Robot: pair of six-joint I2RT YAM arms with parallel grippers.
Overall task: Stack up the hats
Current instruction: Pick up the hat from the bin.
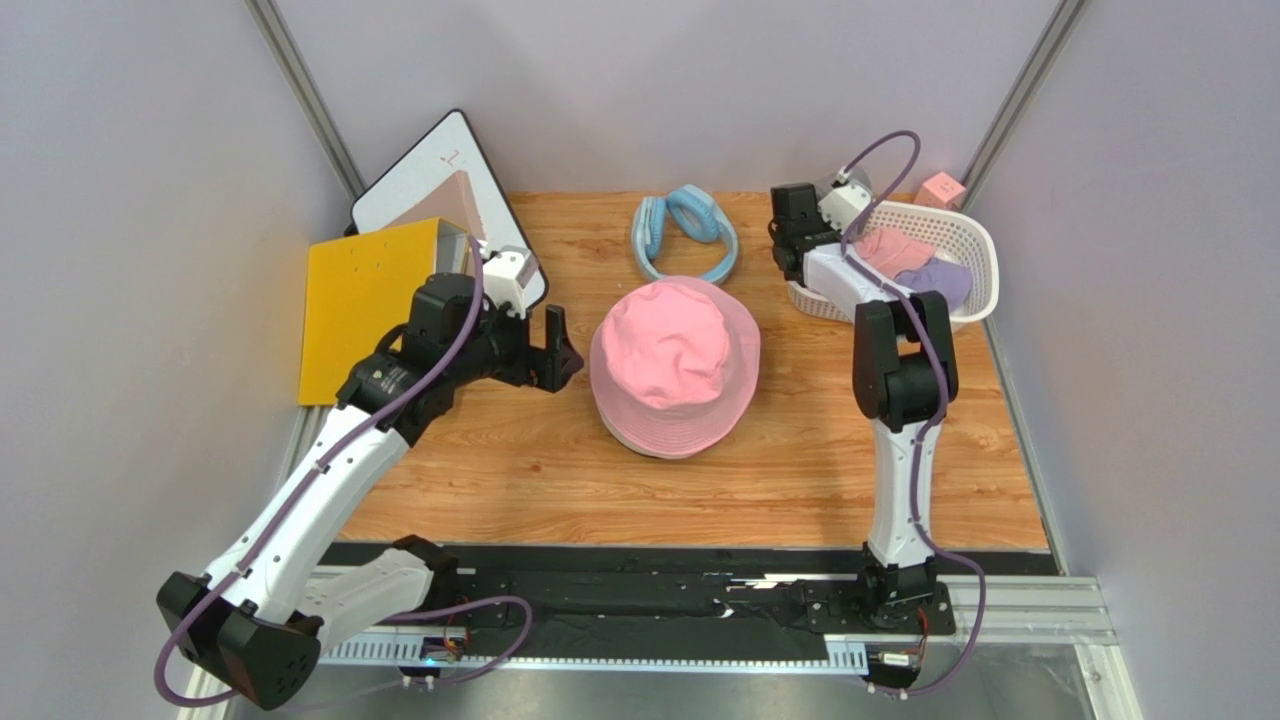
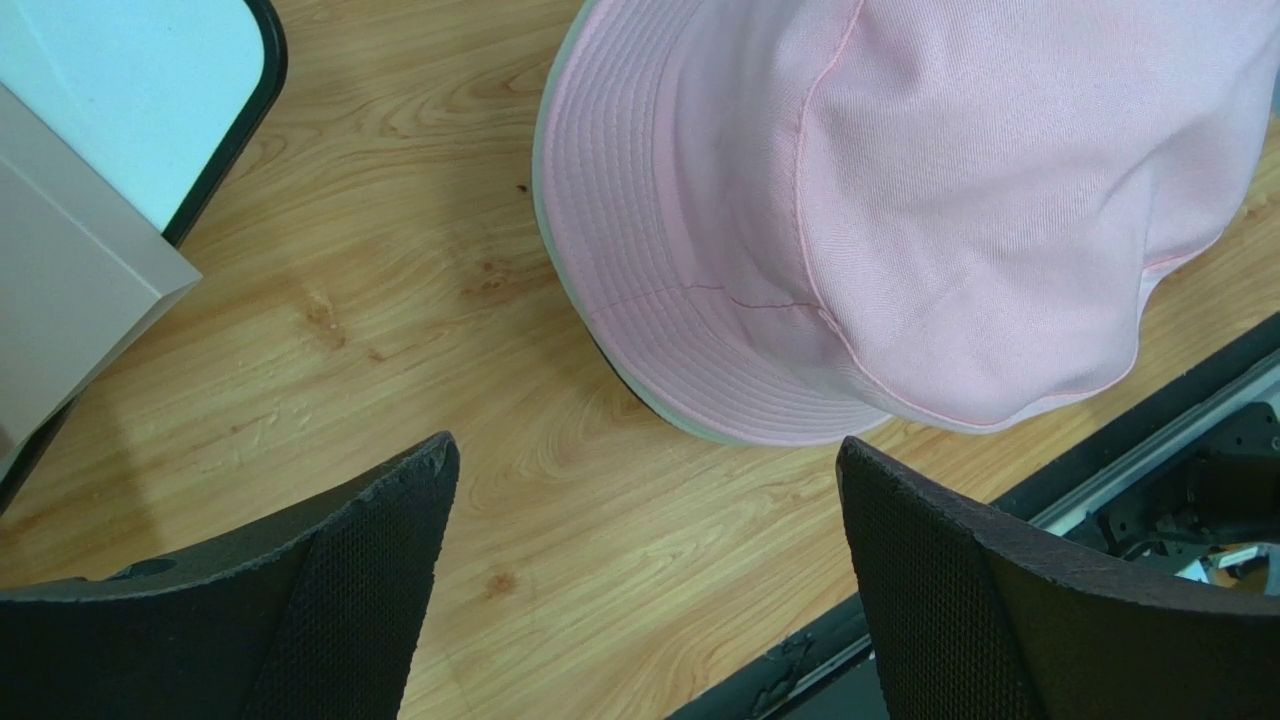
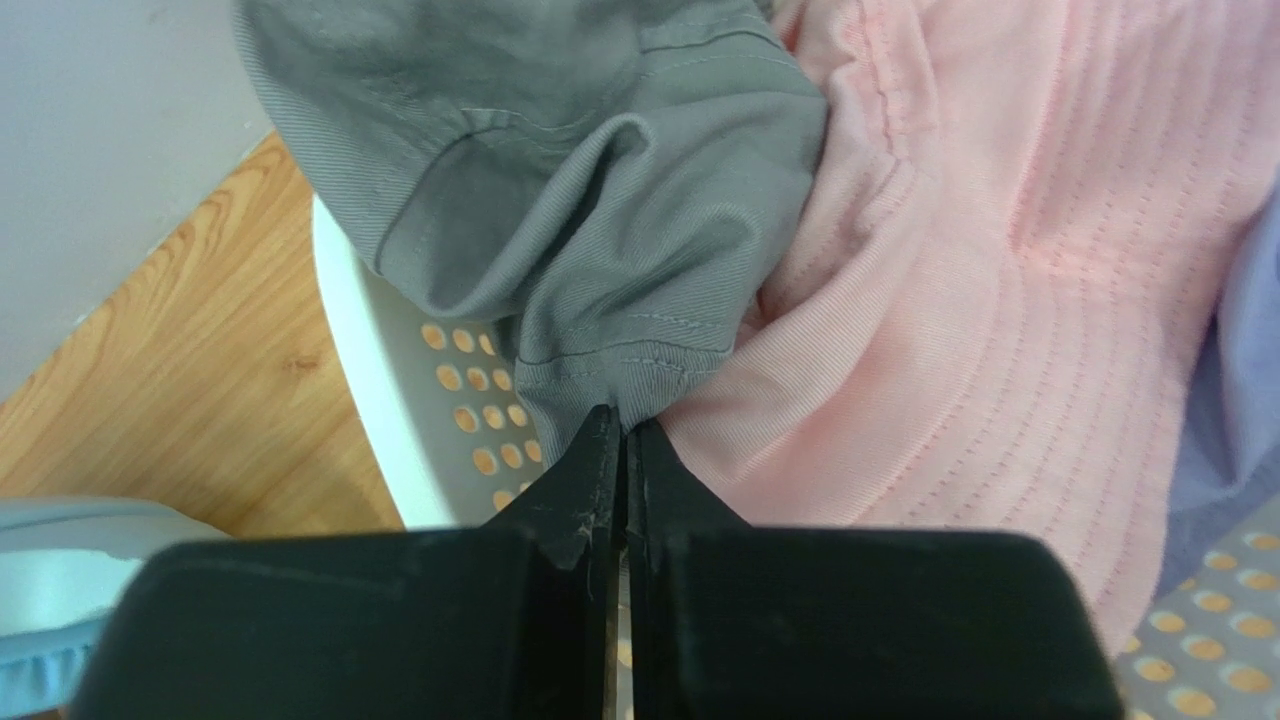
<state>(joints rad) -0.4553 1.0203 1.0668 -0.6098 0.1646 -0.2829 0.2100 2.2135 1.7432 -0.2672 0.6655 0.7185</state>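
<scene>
Hats partly stacked, I judge: a pink hat (image 1: 673,365) tops the pile on the tabletop (image 1: 496,450), another brim edge showing beneath; my right end effector (image 3: 624,428) is pinched shut on a grey hat (image 3: 571,180) in the basket (image 3: 406,405), beside a second pink hat (image 3: 977,270) and a lavender hat (image 3: 1240,345); my left end effector (image 2: 646,450) hangs wide beside the pile.

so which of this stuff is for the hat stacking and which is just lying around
For the job: pink fabric bucket hat; grey fabric hat pinched in the right claw; second pink fabric hat and lavender fabric hat in the white perforated plastic basket.
Lying about: light blue headphones; thick yellow binder; black-framed white board; small pink box.
</scene>
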